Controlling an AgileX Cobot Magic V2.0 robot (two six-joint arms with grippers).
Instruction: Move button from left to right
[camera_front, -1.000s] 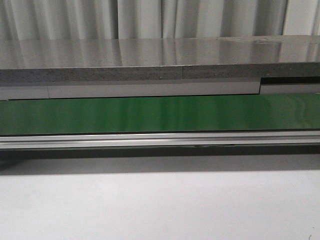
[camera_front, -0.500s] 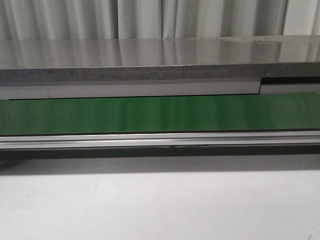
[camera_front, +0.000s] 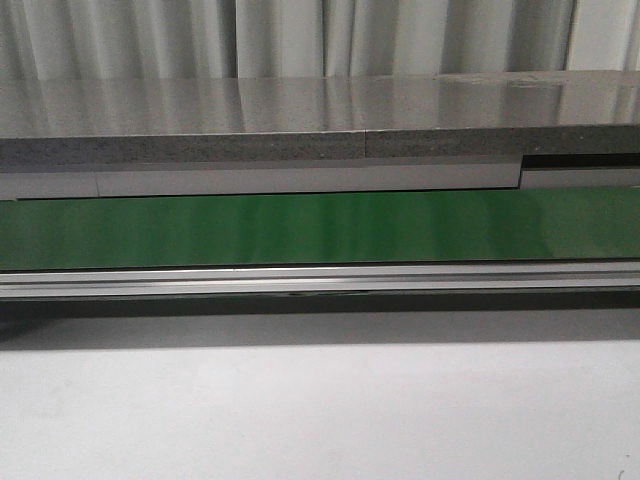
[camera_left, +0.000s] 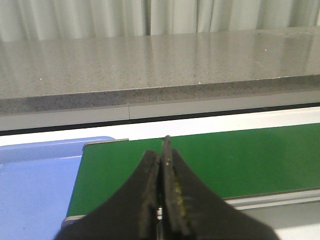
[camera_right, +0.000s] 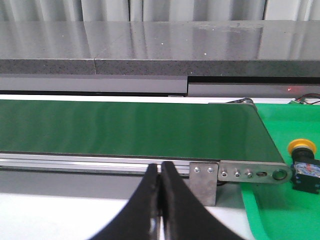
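The button, a yellow-orange cap on a black boxy body, sits in a green tray past the belt's end in the right wrist view. It does not show in the front view or the left wrist view. My right gripper is shut and empty, in front of the belt's metal rail and well apart from the button. My left gripper is shut too, nothing between its fingers, over the other end of the green belt. Neither gripper appears in the front view.
The green conveyor belt runs across the front view, with a metal rail before it and a grey stone ledge behind. A blue tray lies beside the belt's end in the left wrist view. White tabletop lies nearest.
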